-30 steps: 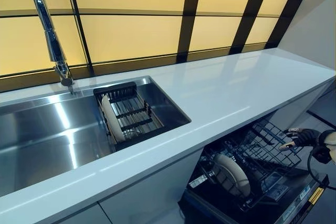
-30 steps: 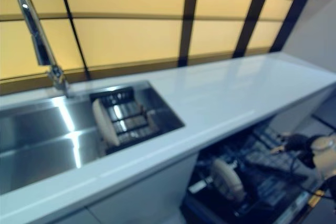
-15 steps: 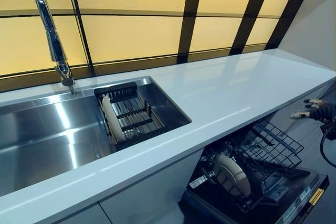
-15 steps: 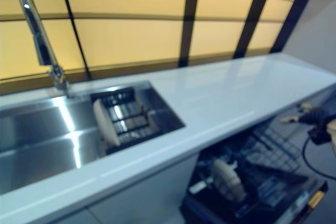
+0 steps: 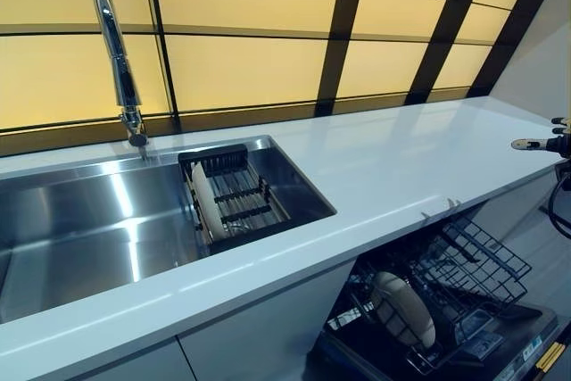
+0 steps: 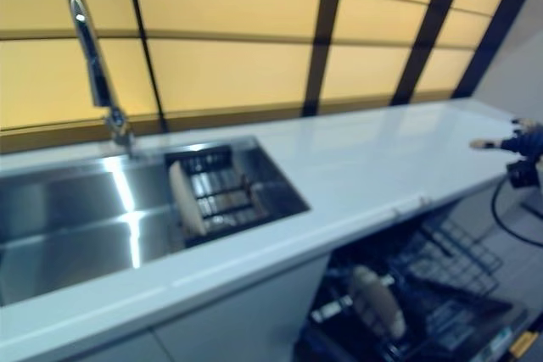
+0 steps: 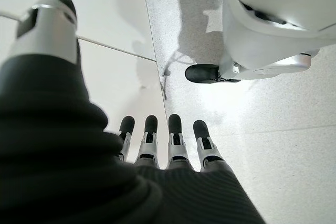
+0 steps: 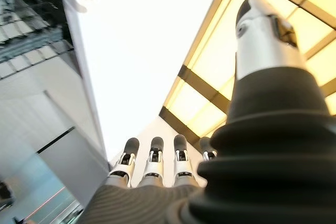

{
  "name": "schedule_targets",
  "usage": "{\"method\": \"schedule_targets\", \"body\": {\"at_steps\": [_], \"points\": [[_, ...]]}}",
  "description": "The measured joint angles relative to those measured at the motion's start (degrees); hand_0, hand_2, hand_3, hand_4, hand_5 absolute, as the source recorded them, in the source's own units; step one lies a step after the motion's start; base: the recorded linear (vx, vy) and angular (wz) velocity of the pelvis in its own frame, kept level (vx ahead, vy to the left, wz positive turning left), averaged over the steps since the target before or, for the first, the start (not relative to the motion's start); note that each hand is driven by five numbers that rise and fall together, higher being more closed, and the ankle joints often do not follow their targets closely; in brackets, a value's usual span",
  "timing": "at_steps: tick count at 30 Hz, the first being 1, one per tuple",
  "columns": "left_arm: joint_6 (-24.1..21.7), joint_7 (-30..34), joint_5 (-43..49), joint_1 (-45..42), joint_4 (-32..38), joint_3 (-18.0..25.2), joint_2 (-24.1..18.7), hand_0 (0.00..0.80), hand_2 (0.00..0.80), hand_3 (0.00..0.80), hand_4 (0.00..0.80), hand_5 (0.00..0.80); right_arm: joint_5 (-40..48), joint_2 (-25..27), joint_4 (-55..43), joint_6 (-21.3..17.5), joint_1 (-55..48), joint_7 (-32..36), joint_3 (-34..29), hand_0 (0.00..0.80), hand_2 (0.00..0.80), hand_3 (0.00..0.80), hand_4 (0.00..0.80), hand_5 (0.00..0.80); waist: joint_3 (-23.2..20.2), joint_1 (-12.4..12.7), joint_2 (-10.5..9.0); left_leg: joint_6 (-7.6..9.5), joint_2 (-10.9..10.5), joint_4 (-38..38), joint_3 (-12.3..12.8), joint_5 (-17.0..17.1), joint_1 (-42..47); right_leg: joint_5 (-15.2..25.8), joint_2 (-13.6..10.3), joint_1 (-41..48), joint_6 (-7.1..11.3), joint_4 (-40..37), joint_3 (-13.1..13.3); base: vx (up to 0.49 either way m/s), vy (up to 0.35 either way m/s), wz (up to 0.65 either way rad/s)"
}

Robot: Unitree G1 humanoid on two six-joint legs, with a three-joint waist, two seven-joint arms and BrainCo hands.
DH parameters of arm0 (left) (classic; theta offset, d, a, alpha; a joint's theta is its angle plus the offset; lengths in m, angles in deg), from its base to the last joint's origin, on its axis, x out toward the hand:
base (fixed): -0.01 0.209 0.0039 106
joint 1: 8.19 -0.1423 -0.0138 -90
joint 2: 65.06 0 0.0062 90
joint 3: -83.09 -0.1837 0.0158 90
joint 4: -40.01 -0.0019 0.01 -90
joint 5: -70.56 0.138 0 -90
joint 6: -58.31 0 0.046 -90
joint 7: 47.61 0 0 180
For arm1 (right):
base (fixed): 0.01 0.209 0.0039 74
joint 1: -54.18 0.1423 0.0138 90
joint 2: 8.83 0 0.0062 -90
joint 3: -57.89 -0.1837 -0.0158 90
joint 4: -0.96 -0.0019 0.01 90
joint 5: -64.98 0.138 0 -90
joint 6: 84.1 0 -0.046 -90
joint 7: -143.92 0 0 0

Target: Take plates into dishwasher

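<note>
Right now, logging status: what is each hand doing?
Left hand: open, empty, pointing at the floor.
Right hand: open, empty, raised at the countertop's far end.

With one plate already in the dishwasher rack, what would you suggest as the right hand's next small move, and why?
Probably swing the right hand over the counter toward the plate standing in the sink rack. That hand is open and empty at the counter's far right end, one plate already stands in the dishwasher rack, and the left hand hangs open over the floor.
</note>
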Motion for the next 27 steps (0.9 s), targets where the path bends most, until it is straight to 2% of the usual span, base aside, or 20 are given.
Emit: {"method": "schedule_targets", "body": {"at_steps": [6, 10, 15, 20, 24, 27], "points": [[0.0, 0.0, -1.1, 0.3, -0.2, -0.3, 0.1, 0.0, 0.0, 0.0, 0.0, 0.0, 0.0, 0.0, -1.4, -4.6, 4.5, -0.4, 4.2, 0.0, 0.0, 0.0, 0.0, 0.0, -0.2, 1.1, -0.1, 0.03, 0.0, 0.0, -0.5, 0.0, 0.0, 0.0, 0.0, 0.1, 0.0, 0.0, -0.2, 0.0, 0.0, 0.0], [0.0, 0.0, -2.3, 0.2, -0.1, -0.3, 0.1, 0.0, 0.0, 0.0, 0.0, 0.0, -4.0, -0.8, -5.0, -8.2, 5.9, -0.4, 7.6, 0.0, 0.0, 0.0, 0.0, 0.0, -0.5, 1.8, -0.34, 0.07, -0.1, 0.0, -0.9, 0.1, -0.1, 0.0, -0.1, 0.3, 0.02, 0.0, -0.8, -0.006, 0.004, 0.05], [0.3, -0.4, -2.3, 0.0, -0.1, -1.5, 0.4, 0.0, 0.0, 0.0, 0.0, 0.0, -15.1, -1.9, -8.0, -12.2, 10.1, -1.1, 13.2, 0.0, 0.0, 0.0, 0.0, 0.0, -0.8, 2.7, -0.54, 0.17, -0.4, 0.0, -2.3, 0.2, -0.6, -0.2, -0.3, 0.6, 0.12, 0.0, -2.1, -0.007, 0.0, 0.13], [0.8, -0.9, -2.3, -0.1, 0.0, -1.5, 0.7, 0.0, 0.0, 0.0, 0.0, 0.0, -24.1, -3.1, -11.7, -17.7, 12.2, -3.0, 15.8, 0.0, 0.0, 0.0, 0.0, 0.0, -1.0, 4.3, -0.75, 0.29, -0.8, 0.0, -3.4, 0.5, -1.2, -0.3, -0.6, 0.7, 0.3, 0.0, -3.1, -0.004, 0.014, 0.13], [1.3, -1.4, -2.3, -0.4, 1.2, -2.1, 0.7, 0.0, 0.0, 0.0, 0.0, 0.0, -41.1, -4.8, -15.3, -23.5, 14.4, -6.9, 21.8, 0.0, 0.0, 0.0, 0.0, 0.0, -1.2, 5.8, -1.02, 0.59, -1.3, 0.0, -5.0, 0.8, -2.1, -0.5, -1.0, 0.9, 0.56, 0.0, -4.7, -0.001, 0.005, 0.18], [1.5, -1.6, -2.3, -0.6, 1.8, -2.5, 0.9, 0.0, 0.0, 0.0, 0.0, 0.0, -50.1, -5.4, -17.5, -27.2, 15.8, -8.9, 25.1, 0.0, 0.0, 0.0, 0.0, 0.0, -1.2, 6.4, -1.12, 0.64, -1.4, 0.0, -5.6, 0.9, -2.2, -0.6, -1.1, 1.1, 0.7, 0.0, -5.3, 0.012, -0.007, 0.14]]}}
